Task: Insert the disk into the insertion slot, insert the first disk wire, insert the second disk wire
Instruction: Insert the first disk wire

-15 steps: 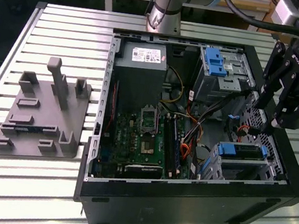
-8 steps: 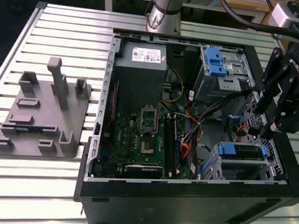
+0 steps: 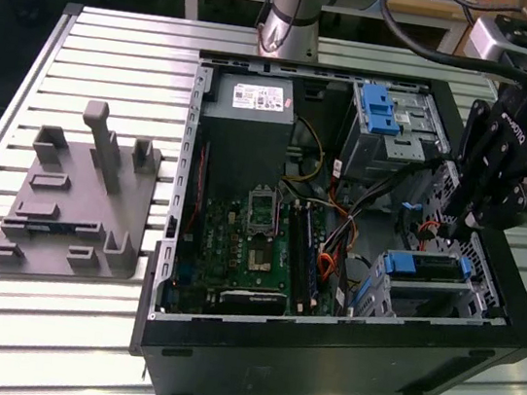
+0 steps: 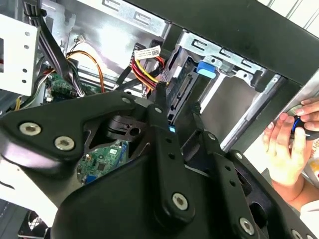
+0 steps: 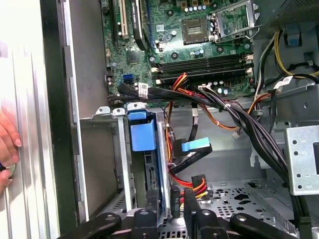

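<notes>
**Disk (image 3: 427,268) in the insertion slot (image 3: 431,298), with the hand (image 3: 459,227) at the disk wires**

The disk is shown seated on edge in the insertion slot, directly beneath the hand. Its blue carrier lies level with the mouth of the perforated cage, so the first step is judged complete. The hand is lowered into the open computer case (image 3: 337,370), which lies on the slatted tabletop (image 3: 75,348). The hand is partly closed; whether it is clamped on anything cannot be told.

In the first wrist view the red-and-yellow disk wire (image 5: 198,182) ends just beside the hand, close to the connector edge of the disk. The blue-plugged disk wire (image 5: 196,147) hangs a little farther from the hand and appears unplugged. A black cable bundle (image 5: 249,129) passes beyond both wires, and the motherboard (image 3: 257,246) lies well apart from the hand.

The step in hand is judged to be the insertion of the first disk wire. For a clean insertion, the plug should be squared to its socket before any force is applied. It should then be pressed straight in, without tilt. The loose blue plug and the black bundle are best kept out from between plug and socket. Pressure should be kept moderate, since the disk is held only by its carrier.
</notes>
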Robot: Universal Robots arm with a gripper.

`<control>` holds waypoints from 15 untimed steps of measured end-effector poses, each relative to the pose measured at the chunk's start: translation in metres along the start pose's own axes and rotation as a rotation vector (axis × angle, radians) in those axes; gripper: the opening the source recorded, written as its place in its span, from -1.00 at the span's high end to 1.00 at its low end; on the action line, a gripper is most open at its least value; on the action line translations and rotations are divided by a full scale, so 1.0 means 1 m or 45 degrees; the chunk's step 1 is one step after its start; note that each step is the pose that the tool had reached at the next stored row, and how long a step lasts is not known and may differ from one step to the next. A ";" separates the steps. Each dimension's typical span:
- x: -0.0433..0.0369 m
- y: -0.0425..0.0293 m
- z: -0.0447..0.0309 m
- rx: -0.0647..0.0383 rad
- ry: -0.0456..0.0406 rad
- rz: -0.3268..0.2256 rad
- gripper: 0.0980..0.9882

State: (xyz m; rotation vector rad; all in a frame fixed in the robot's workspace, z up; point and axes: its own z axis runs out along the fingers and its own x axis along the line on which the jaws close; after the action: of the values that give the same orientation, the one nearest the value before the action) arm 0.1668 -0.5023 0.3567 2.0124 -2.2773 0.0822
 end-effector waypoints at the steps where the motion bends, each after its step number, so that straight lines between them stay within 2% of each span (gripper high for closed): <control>1: -0.0005 -0.0002 0.0013 0.000 0.000 0.000 0.44; 5: -0.0020 -0.0020 0.0038 -0.003 0.002 0.001 0.44; 9: -0.0032 -0.0061 0.0052 -0.016 0.005 -0.001 0.44; 15: -0.0033 -0.0062 0.0068 -0.013 0.004 -0.039 0.44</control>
State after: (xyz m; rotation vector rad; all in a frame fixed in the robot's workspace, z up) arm 0.1731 -0.5005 0.3495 2.0400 -2.2396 0.0712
